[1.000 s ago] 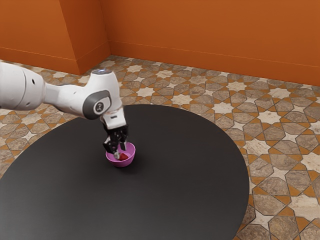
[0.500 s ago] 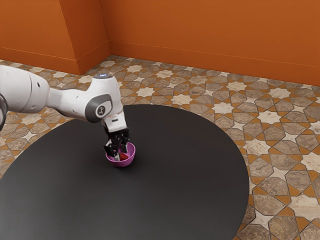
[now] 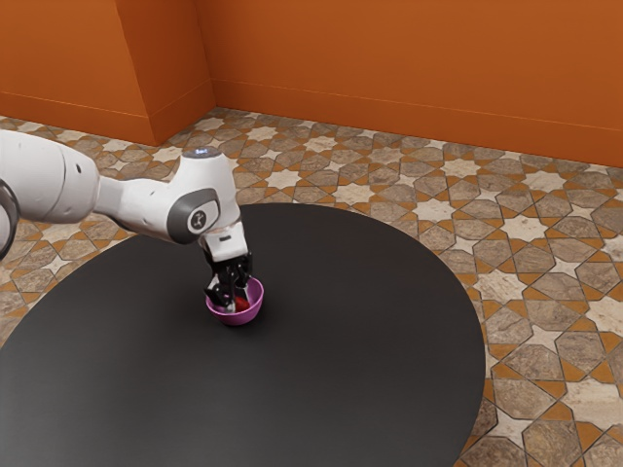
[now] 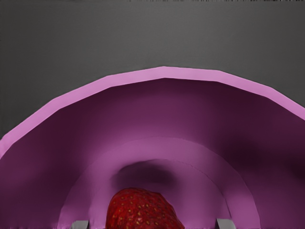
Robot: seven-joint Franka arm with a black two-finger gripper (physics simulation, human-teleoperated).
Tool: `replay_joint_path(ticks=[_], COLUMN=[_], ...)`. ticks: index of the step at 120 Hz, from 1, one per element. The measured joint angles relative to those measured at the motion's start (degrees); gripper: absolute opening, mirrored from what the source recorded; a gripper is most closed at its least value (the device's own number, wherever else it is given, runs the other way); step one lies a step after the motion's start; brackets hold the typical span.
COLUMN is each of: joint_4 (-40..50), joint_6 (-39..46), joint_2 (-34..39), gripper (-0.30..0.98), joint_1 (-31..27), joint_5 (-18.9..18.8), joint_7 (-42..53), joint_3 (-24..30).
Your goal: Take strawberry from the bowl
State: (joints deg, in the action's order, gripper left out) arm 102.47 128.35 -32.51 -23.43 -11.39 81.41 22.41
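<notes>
The gripper point(image 3: 239, 299) now reaches lower into the bowl point(image 3: 238, 318) than a second ago, and the white arm point(image 3: 141, 202) dips with it. From the side, a finger covers more of the strawberry point(image 3: 242, 305) than before.

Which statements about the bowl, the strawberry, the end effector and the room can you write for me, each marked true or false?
1. The strawberry is inside the pink bowl. True.
2. The end effector reaches down into the bowl. True.
3. The end effector is closed on the strawberry. False: it is open, with a gap on each side of the strawberry.
4. The bowl lies tipped on its side. False: it stands upright on the black table.
5. The wall is orange. True.
</notes>
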Motion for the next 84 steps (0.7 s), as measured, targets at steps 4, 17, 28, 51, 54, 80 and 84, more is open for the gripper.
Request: replay_joint_path(ticks=[4, 17, 28, 51, 54, 80, 84], joint_4=[0.0, 0.0, 0.1, 0.2, 0.3, 0.5, 0.4], joint_6=[0.1, 0.3, 0.7, 1.8, 1.8, 1.3, 1.4], joint_2=[0.0, 0.2, 0.5, 2.9, 4.1, 7.3, 6.6], gripper=[0.28, 0.12, 0.03, -0.05, -0.05, -0.06, -0.06], joint_1=[0.0, 0.0, 0.0, 0.0, -0.1, 3.3, 3.7], joint_5=[0.0, 0.0, 0.0, -0.1, -0.1, -0.6, -1.2], joint_7=[0.0, 0.0, 0.0, 0.0, 0.0, -0.8, -1.1], joint_3=[0.0, 0.0, 0.1, 0.5, 1.0, 12.9, 13.3])
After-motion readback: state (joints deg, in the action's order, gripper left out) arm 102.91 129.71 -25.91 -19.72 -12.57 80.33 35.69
